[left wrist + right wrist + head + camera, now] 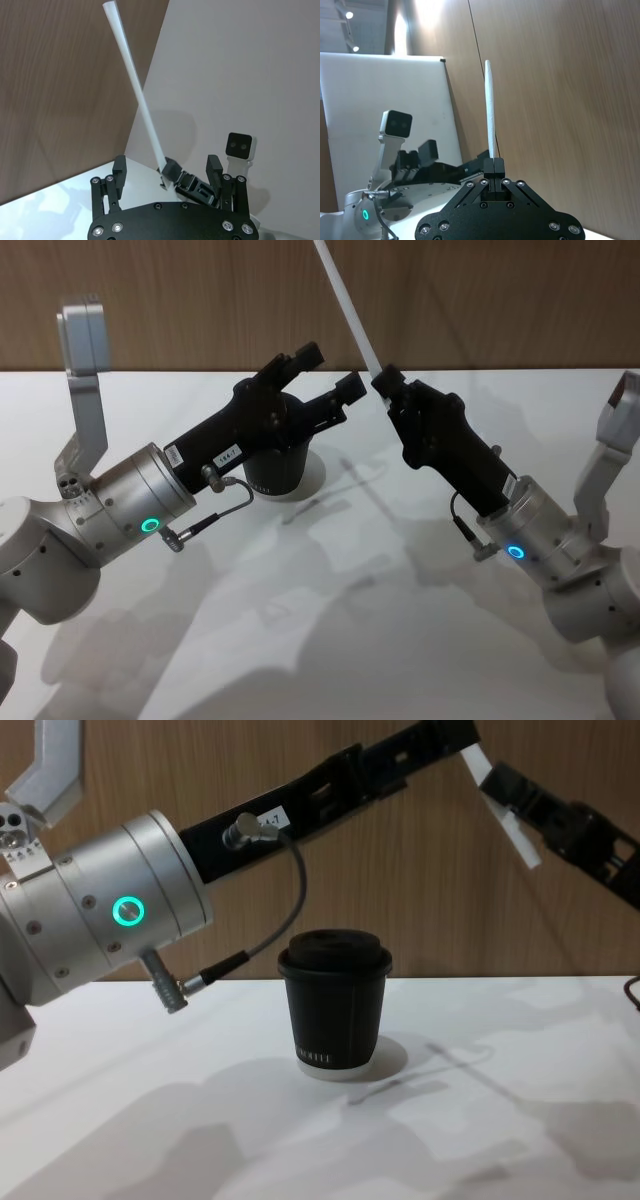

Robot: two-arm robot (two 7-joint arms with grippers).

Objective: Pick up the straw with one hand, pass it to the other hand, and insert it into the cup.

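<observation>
My right gripper (385,380) is shut on the lower part of the thin white straw (345,300), which leans up and to the left against the wooden wall. The right wrist view shows its fingers (493,162) pinched on the straw (490,110). Just left of it my left gripper (335,372) is open and in the air. In the left wrist view the straw (135,85) rises between its spread fingers (119,170) without touching them. The black lidded cup (335,1005) stands upright on the table, below and behind the left gripper (440,740).
The white table (350,620) spreads out in front of the cup. A brown wooden wall (480,300) closes off the back. Both silver wrists hang over the table's left and right sides.
</observation>
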